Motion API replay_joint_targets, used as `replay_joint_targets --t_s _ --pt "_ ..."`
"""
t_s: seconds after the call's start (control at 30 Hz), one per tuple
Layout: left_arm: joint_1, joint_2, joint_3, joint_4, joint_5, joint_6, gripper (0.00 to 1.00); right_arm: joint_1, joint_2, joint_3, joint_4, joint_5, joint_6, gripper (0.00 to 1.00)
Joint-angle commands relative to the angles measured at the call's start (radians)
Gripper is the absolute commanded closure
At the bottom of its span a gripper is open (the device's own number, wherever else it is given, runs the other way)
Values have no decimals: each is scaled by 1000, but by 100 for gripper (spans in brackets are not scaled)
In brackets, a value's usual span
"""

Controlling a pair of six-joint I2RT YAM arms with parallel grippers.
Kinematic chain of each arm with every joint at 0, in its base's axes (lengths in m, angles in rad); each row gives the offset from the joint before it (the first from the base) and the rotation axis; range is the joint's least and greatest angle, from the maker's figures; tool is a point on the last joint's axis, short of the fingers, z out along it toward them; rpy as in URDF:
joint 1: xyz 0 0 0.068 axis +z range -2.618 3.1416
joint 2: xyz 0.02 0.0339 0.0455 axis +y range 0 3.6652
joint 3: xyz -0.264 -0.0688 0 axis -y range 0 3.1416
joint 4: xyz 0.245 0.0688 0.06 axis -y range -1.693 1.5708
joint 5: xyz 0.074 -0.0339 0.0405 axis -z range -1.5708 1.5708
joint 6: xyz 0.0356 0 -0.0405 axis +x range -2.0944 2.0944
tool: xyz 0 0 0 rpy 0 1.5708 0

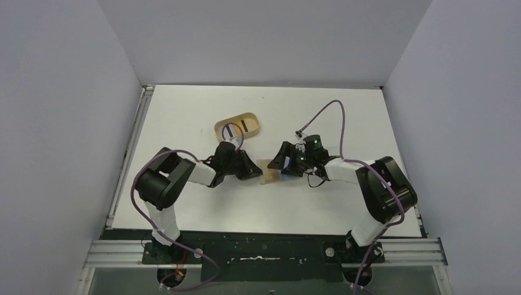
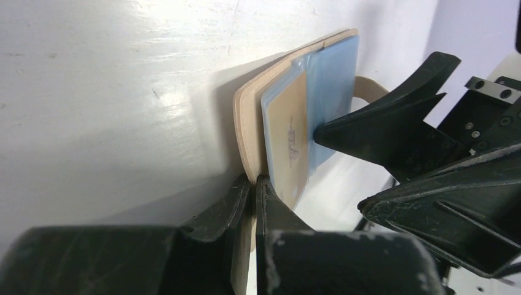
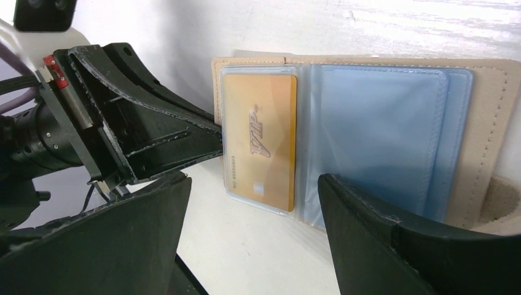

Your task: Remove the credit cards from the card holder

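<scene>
While your left fingers point(image 2: 242, 203) are clenching the tan leather at the left edge of the card holder point(image 3: 485, 123), they are biting only its very rim. My judgement is that it could be slipping free, or folding shut, the moment a card is tugged. Your right fingers point(image 3: 368, 227) are standing wide apart and grasping nothing, with one tip touching the clear sleeve over the blue card point(image 3: 381, 129). If you are closing there, you are likely pinching sleeve and card together and dragging the whole holder toward the right edge of the table point(image 1: 307, 110).

The card holder is lying open between both arms, around the middle of the table and slightly toward the near edge. It is showing stitched beige leather, a gold card point(image 3: 258, 141) lettered VIP in one clear pocket, light blue cards in the next, and a tab curling at its right end. Beyond it, toward the far edge, an oval wooden tray point(image 1: 216, 129) is sitting apart.
</scene>
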Motion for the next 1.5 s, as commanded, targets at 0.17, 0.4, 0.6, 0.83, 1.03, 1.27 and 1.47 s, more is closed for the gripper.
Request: replay_joint_targets --t_s 0.17,0.4,0.6,0.83,1.03,1.27,1.47 --pt "33 158 -76 135 73 -71 100 61 -11 58 -117 121 -66 21" --pt "45 185 -96 146 68 -86 100 86 27 67 -90 103 -39 21" --pt "60 242 -137 294 94 -140 100 94 75 17 93 22 67 21" --pt "63 265 -160 345 95 -150 100 93 90 -27 260 -44 172 21" --pt "69 270 -168 373 102 -160 100 84 101 -74 466 -104 285 21" --pt "98 239 -195 495 161 -195 100 72 -11 -20 140 -12 107 20" --pt "109 234 -171 672 268 -288 100 59 -97 33 -74 87 -11 19"
